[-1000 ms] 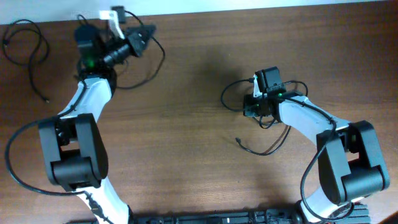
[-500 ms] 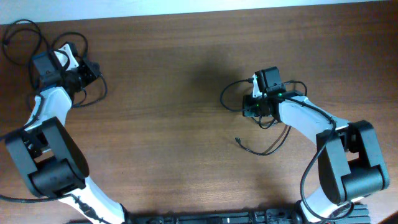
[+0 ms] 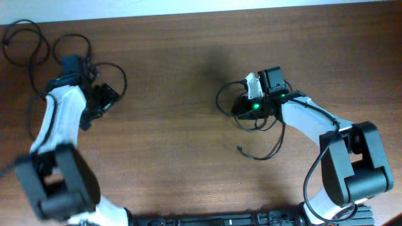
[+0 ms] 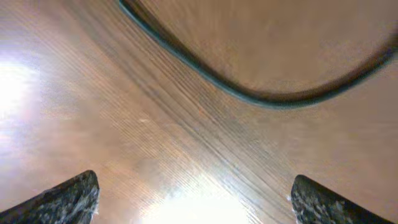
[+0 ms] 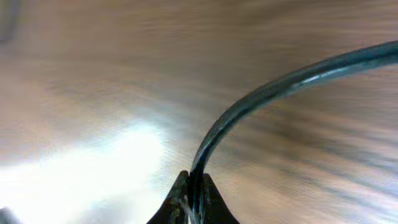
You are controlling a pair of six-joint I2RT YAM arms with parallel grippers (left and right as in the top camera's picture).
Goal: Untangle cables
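Several thin black cables lie in loose loops at the far left: two loops [image 3: 25, 21] near the corner and one [image 3: 125, 80] curving round my left gripper [image 3: 105, 99]. In the left wrist view that gripper [image 4: 193, 190] stands wide open over bare wood, with a cable [image 4: 249, 96] arcing across above it, untouched. At centre right my right gripper [image 3: 239, 108] is shut on another cable [image 3: 218, 100]. Its tail runs down to a small plug [image 3: 240, 149]. The right wrist view shows the cable [image 5: 280, 81] pinched between the shut fingertips [image 5: 193, 186].
The brown wooden table [image 3: 176, 144] ends at a pale wall along the top edge [image 3: 188, 6]. Both arms' bases [image 3: 352, 182] stand near the front edge. A thicker black arm wire [image 3: 309, 182] loops beside the right base.
The left arm swung from the table's back edge to the far left and down, then opened and let go of its cable. The right gripper shifted slightly left, pulling its cable along.
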